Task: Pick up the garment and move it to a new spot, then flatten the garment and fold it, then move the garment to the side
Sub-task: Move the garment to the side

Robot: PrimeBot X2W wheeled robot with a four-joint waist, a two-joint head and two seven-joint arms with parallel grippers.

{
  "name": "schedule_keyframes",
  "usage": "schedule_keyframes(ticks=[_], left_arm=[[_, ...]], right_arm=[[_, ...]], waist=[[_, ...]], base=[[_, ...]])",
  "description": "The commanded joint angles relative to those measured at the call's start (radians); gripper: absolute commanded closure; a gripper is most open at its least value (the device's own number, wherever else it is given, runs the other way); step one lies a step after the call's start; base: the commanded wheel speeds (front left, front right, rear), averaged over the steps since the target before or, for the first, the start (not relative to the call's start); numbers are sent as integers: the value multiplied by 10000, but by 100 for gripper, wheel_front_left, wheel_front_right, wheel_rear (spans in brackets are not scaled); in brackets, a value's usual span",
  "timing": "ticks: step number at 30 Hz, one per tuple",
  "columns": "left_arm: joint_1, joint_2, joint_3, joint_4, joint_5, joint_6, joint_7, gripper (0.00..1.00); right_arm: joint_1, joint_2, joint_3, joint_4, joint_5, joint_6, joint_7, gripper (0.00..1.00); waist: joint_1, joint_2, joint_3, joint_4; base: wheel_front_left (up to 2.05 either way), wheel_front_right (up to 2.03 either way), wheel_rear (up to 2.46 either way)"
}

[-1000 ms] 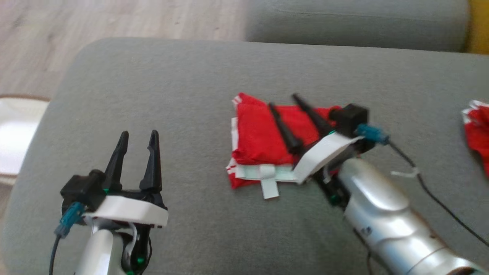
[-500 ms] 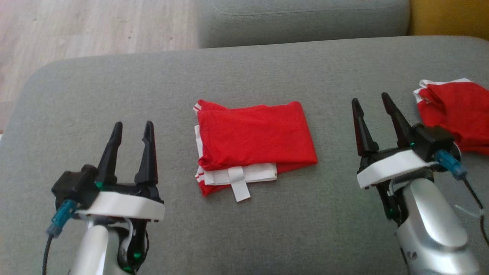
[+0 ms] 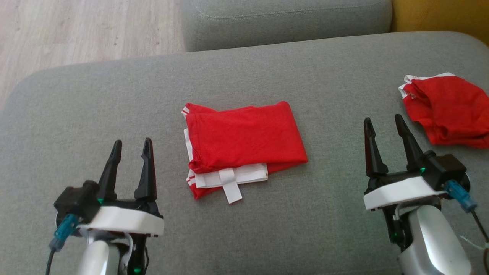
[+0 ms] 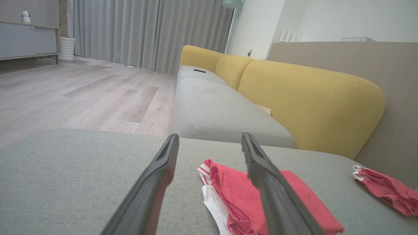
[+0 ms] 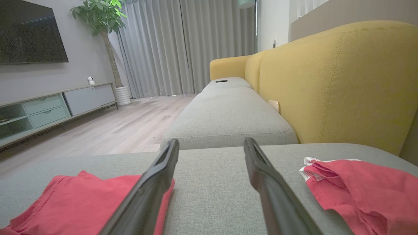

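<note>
A folded red garment (image 3: 244, 143), white trim showing at its near edge, lies in the middle of a grey sofa cushion (image 3: 305, 65), between the robot's two grippers and touched by neither. The left gripper (image 3: 132, 141) and the right gripper (image 3: 383, 119) both stand with fingers spread and hold nothing. A second, crumpled red garment (image 3: 447, 109) sits on the same cushion near the right gripper, with a yellow backrest (image 4: 310, 98) and wooden floor (image 3: 76, 30) beyond.
</note>
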Motion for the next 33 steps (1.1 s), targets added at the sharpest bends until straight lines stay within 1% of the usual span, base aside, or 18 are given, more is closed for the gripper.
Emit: schedule_keyframes(ticks=[1, 5, 7, 13, 15, 18, 19, 26, 33], left_arm=[[-361, 83, 386, -326, -43, 23, -51, 0], [-436, 83, 354, -317, -11, -2, -51, 0], [-577, 83, 301, -373, 18, -19, -51, 0], [-887, 83, 123, -475, 59, -41, -51, 0], [-954, 83, 75, -471, 45, -35, -51, 0], [-1049, 83, -28, -431, 58, -49, -51, 0], [-1049, 83, -28, -431, 58, -49, -51, 0], [-1322, 83, -198, -382, 40, -68, -51, 0], [-1552, 83, -453, -333, 31, -39, -51, 0]], right_arm=[[-170, 80, 211, -374, 92, -9, -64, 0], [-173, 82, 177, -364, 178, -9, -64, 0], [-268, 83, 198, -254, 4, -9, -64, 0], [-782, 84, 685, 197, -79, -9, 70, 0], [-987, 84, 888, 575, -123, -9, 330, 0], [-1322, 84, 1069, 1230, 121, -9, 792, 0], [-1322, 84, 1069, 1230, 121, -9, 792, 0], [-2227, 85, 1623, 2888, 900, -9, 1773, 0], [-3118, 85, 2095, 4275, 1568, -9, 1950, 0]], waist=[[0, 0, 3, 17], [0, 0, 67, 81], [0, 0, 221, 165], [0, 0, 762, 482], [0, 0, 911, 589], [0, 0, 1121, 778], [0, 0, 1121, 778], [0, 0, 1582, 1218], [0, 0, 1935, 1593]], base=[[0, 0, 0], [0, 0, 0], [0, 0, 0], [0, 0, 0], [0, 0, 0], [0, 0, 0], [0, 0, 0], [0, 0, 0], [0, 0, 0]])
